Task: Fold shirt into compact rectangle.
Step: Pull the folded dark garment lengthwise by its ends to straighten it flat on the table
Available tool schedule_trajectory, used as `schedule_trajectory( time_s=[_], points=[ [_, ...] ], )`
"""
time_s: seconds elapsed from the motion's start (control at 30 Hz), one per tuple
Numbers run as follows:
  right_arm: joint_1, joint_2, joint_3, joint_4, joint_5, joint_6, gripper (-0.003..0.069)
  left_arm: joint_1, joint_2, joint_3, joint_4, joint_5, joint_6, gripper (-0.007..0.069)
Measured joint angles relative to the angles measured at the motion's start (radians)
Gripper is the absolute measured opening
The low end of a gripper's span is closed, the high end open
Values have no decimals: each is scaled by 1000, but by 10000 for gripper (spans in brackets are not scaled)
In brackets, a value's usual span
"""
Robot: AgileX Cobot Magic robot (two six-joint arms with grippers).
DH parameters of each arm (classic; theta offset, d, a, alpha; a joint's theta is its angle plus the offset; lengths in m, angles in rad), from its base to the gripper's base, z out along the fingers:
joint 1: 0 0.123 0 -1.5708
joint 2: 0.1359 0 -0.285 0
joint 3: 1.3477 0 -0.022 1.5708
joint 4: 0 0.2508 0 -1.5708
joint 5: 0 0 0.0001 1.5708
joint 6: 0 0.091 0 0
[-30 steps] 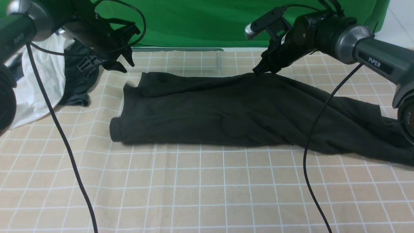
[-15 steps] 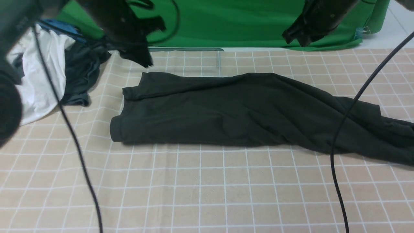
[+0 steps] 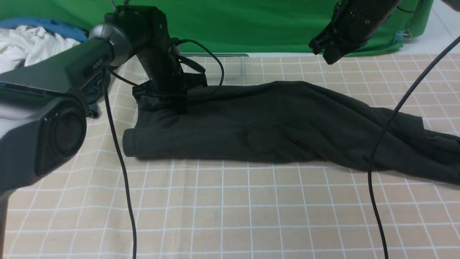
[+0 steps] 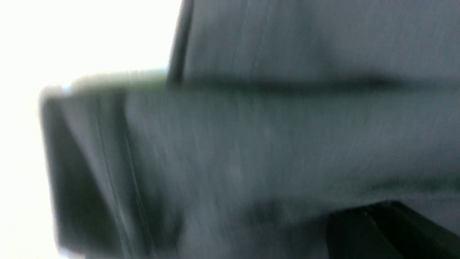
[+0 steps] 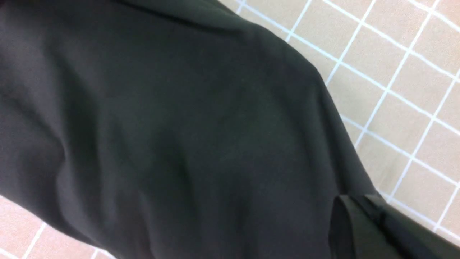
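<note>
— Where's your shirt (image 3: 273, 122)?
— It lies flat in a long strip, with the table (image 3: 230, 201) under it.
— And your grippers?
— Your left gripper (image 3: 179, 107) is pinched together, down on the shirt's left end, maybe to lift it. Your right gripper (image 3: 329, 58) is closed too, high over the shirt, out of the way.

Left gripper (image 3: 179, 105) dropped onto shirt (image 3: 273, 122), seemingly shut; right gripper (image 3: 329, 57) lifted.

black shirt (image 3: 273, 122), folded lengthwise, flat, mid-table
</note>
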Motion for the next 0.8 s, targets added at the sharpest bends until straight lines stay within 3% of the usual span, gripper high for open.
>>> schedule_trajectory(
  time_s=[0.27,0.5,0.67,0.73,0.8],
  points=[
    [0,-8,0,2,69,1,37,39,15,-11,49,-231,-72,13],
    [-6,-86,54,-35,67,3,37,50,-37,-104,-34,-18,16,13],
    [-89,-181,263,-59,69,34,50,40,-173,-30,-239,90,171,13],
    [-150,-208,344,-65,71,54,101,21,-225,55,-281,110,210,13],
    [-202,-225,415,-73,75,79,197,-2,-251,143,-282,110,219,13]
  ],
)
